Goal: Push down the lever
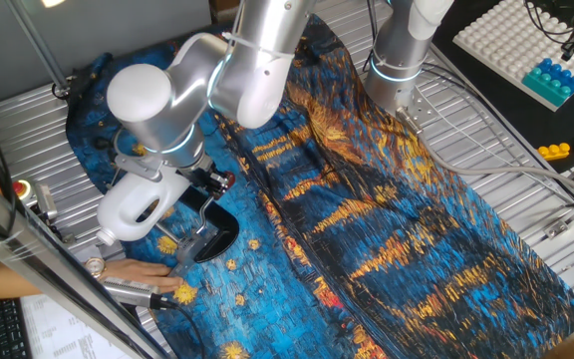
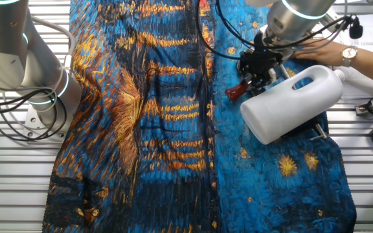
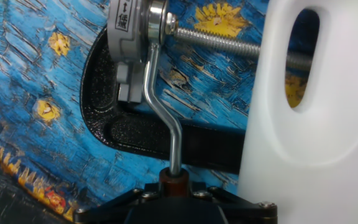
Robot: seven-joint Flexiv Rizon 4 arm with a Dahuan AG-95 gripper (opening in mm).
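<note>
Knob first: at the bottom centre of the hand view the reddish-brown knob [image 3: 174, 179] sits right at the gripper [image 3: 178, 200], whose black body fills the lower edge of that frame; the fingertips themselves are cut off there, so whether they pinch the knob or only press against it I cannot tell. From the knob the lever [image 3: 164, 109] runs straight up the frame as a thin silver rod, bends to the left about halfway, and ends at the round silver hub [image 3: 135, 28] in the upper left. So the lever's long axis lies roughly square to the gripper's own pointing direction, with the pivot at the far end and the knob at the near end. Behind the rod lies the black base [image 3: 104, 118], curving across the blue starry cloth [image 3: 30, 74], and a threaded rod [image 3: 219, 42] goes rightward from the hub behind the big white plastic jug on the right side of the frame. In the other fixed view the knob [image 2: 237, 90] shows just left of the jug [image 2: 293, 103], below the gripper [image 2: 259, 70], in the upper right. In one fixed view the same group sits at lower left, where a person's hand [image 1: 140, 269] rests on the cloth beside the base [image 1: 217, 234]. By my judgement, the push must swing the knob about the hub, across the rod's length rather than along it.
</note>
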